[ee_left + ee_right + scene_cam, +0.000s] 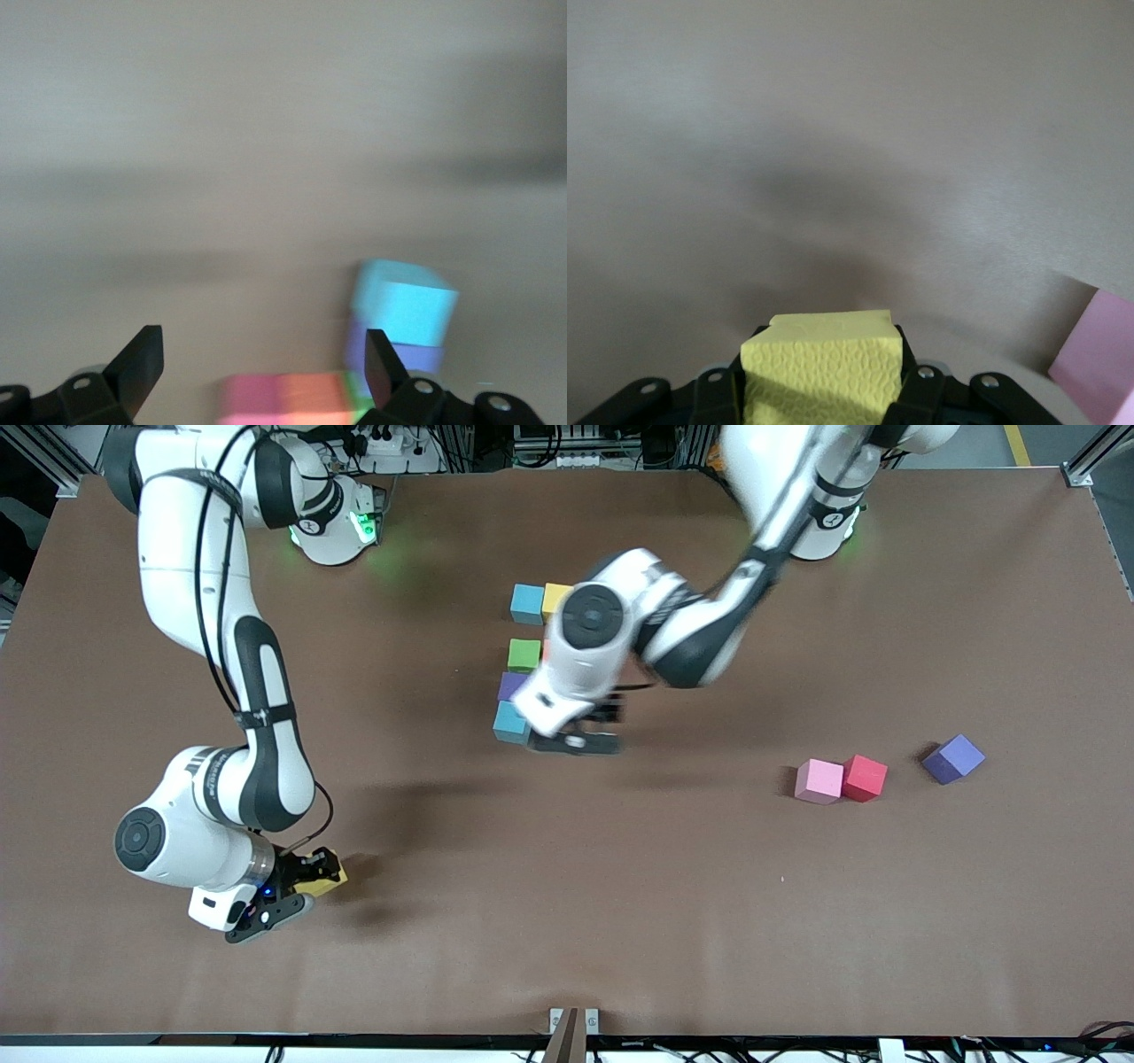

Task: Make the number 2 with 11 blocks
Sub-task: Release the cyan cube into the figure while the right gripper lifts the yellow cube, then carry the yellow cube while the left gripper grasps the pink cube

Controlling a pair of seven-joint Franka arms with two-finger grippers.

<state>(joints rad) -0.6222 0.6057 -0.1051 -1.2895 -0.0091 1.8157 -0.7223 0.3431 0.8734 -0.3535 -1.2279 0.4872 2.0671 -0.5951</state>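
Observation:
Several blocks form a figure at mid-table: blue (527, 602), yellow (556, 598), green (524, 654), purple (512, 686) and another blue (511, 723); the left arm hides the rest. My left gripper (589, 728) hangs open over this figure with nothing between its fingers. In the left wrist view the left gripper (261, 363) shows blurred pink (252, 396), orange (314, 394), purple (394, 354) and blue (405, 301) blocks below it. My right gripper (306, 886) is shut on a yellow block (323, 881) toward the right arm's end of the table; the yellow block (824, 367) fills the right gripper (824, 376).
Loose blocks lie toward the left arm's end: a pink block (819, 781) touching a red block (865, 778), and a purple block (953, 759) apart from them. A pink corner (1099, 363) shows at the edge of the right wrist view. Brown table (620, 921) lies all around.

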